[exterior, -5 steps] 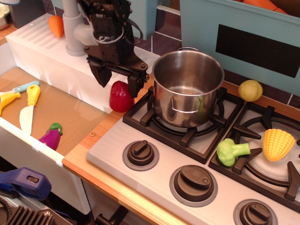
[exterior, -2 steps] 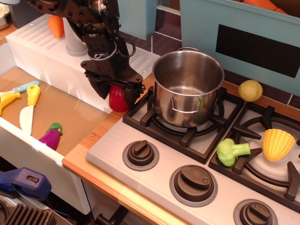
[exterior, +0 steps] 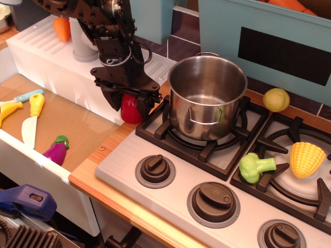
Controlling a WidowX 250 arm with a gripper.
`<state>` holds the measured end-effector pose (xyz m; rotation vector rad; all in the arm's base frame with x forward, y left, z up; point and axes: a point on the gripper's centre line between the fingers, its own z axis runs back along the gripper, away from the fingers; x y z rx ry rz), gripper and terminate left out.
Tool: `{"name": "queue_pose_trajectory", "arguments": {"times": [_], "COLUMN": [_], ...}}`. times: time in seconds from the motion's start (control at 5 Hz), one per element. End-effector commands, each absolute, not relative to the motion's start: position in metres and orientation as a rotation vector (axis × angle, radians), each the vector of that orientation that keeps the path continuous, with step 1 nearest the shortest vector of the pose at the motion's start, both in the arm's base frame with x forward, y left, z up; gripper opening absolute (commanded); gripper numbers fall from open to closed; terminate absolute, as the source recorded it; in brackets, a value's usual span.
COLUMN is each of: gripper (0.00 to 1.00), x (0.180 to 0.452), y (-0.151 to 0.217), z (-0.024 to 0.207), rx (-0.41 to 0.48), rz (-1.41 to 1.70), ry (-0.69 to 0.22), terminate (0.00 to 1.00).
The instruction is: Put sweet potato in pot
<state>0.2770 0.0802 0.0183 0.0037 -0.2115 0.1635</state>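
Note:
The sweet potato (exterior: 130,109) is a glossy deep-red toy standing on the wooden counter, just left of the stove's left burner. My gripper (exterior: 128,105) has come down over it, with one black finger (exterior: 112,98) on its left and the other on its right. The jaws look open around it and the toy still rests on the counter. The pot (exterior: 207,93) is a shiny steel cylinder, empty, standing on the left burner grate right of the gripper. The upper part of the sweet potato is hidden by the gripper.
A yellowish ball toy (exterior: 276,99) lies behind the stove. A green broccoli (exterior: 253,166) and a yellow corn (exterior: 307,158) lie on the right burner. An orange carrot (exterior: 61,28) sits on the white sink ledge. Toy knives (exterior: 32,120) and an eggplant (exterior: 57,149) lie in the sink at left.
My gripper has dropped from above the sweet potato to straddle it. The sweet potato and the pot have not moved.

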Motion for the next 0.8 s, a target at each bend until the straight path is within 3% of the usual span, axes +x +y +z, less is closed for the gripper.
{"name": "queue_pose_trajectory", "arguments": {"times": [0.0,0.4,0.6], "gripper": [0.0,0.0,0.0], "x": [0.284,0.292,0.306], "y": [0.086,0.069,0.05], "z": [0.068,0.122,0.144], "rx": [0.1,0.2,0.208], "rz": [0.164,0.157,0.145], "ry": [-0.228,-0.203,-0.181], "terminate": [0.0,0.0,0.0]}}
